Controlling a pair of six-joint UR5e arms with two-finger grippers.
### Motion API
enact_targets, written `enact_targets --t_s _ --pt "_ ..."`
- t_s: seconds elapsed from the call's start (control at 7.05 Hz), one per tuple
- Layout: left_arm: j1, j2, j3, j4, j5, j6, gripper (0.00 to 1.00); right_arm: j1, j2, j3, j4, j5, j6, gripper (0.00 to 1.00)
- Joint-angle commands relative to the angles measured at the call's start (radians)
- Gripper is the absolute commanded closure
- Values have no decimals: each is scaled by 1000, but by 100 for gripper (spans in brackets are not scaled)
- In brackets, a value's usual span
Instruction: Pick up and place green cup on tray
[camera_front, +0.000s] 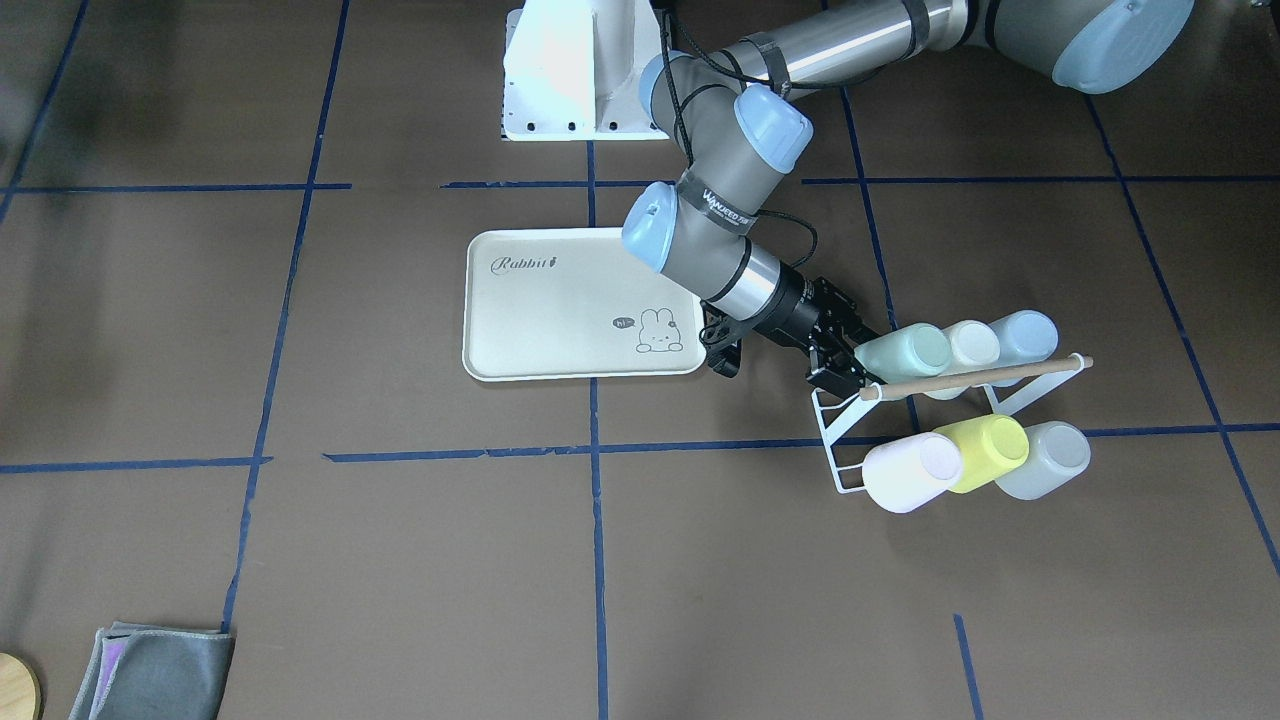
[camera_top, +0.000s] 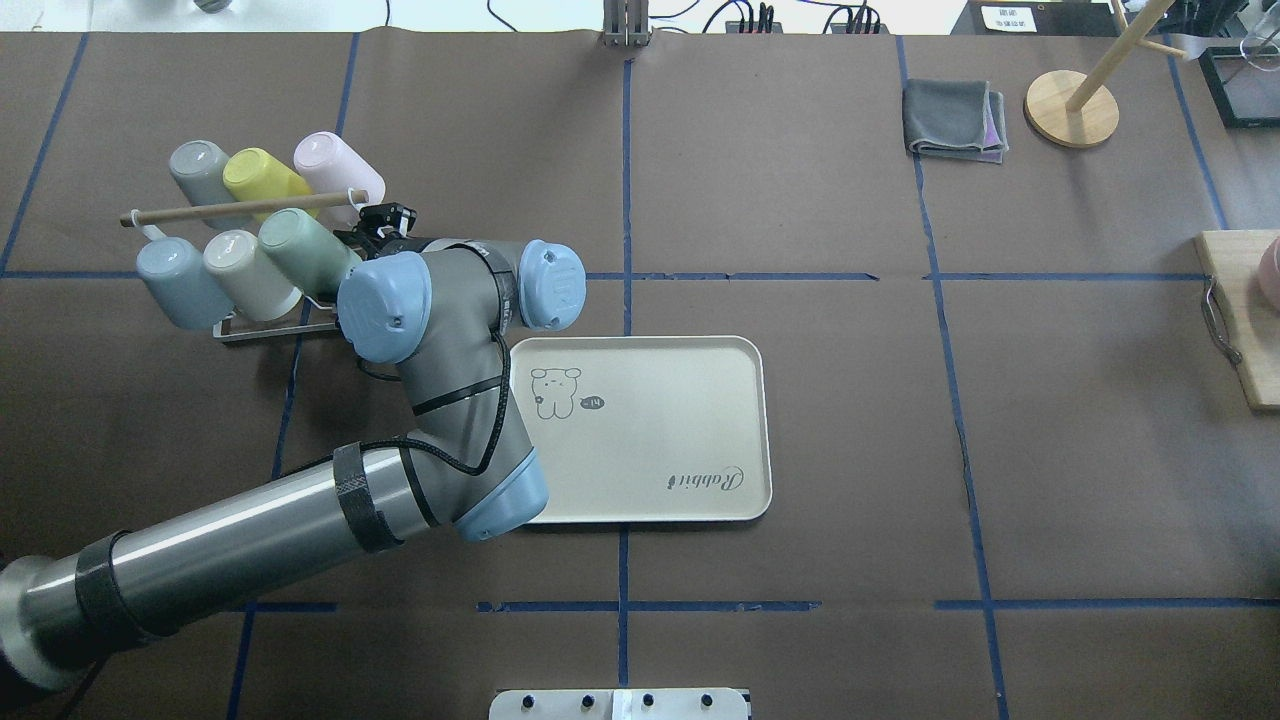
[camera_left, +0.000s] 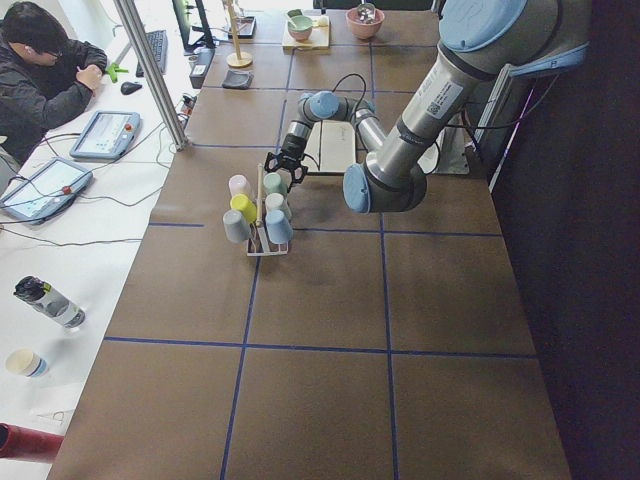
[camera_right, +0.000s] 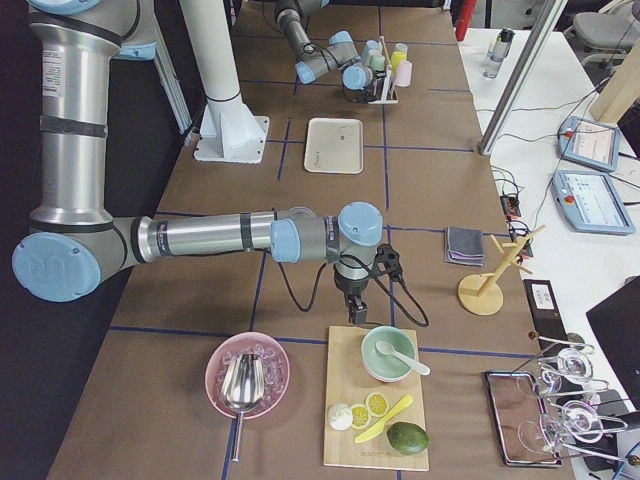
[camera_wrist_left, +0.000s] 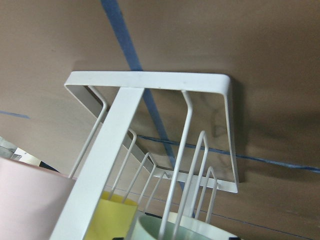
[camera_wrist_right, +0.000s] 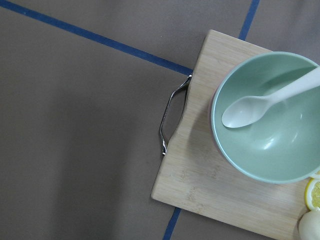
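The green cup lies tilted on the near end of a white wire rack, mouth down. My left gripper is open, one finger on each side of the cup's mouth end; whether the fingers touch it I cannot tell. In the left wrist view the cup's rim shows at the bottom edge under the rack's wires. The cream tray lies flat beside the left arm with nothing on it. My right gripper hangs over a wooden board's handle; I cannot tell its state.
On the rack also sit cream, pale blue, pink, yellow-green and grey cups under a wooden bar. The board carries a green bowl. A grey cloth and wooden stand are far right.
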Motion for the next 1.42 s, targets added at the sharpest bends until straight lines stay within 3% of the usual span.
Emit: enact_targets --t_s 0.0,0.85,1.28 --pt "-9 2 -54 34 0 6 28 0 0 0 0 0 0 1" --pt "-32 64 -370 86 -11 23 28 0 0 2 1 0 5 1" --pt "-56 64 -521 8 -87 9 27 0 0 3 1 0 6 1"
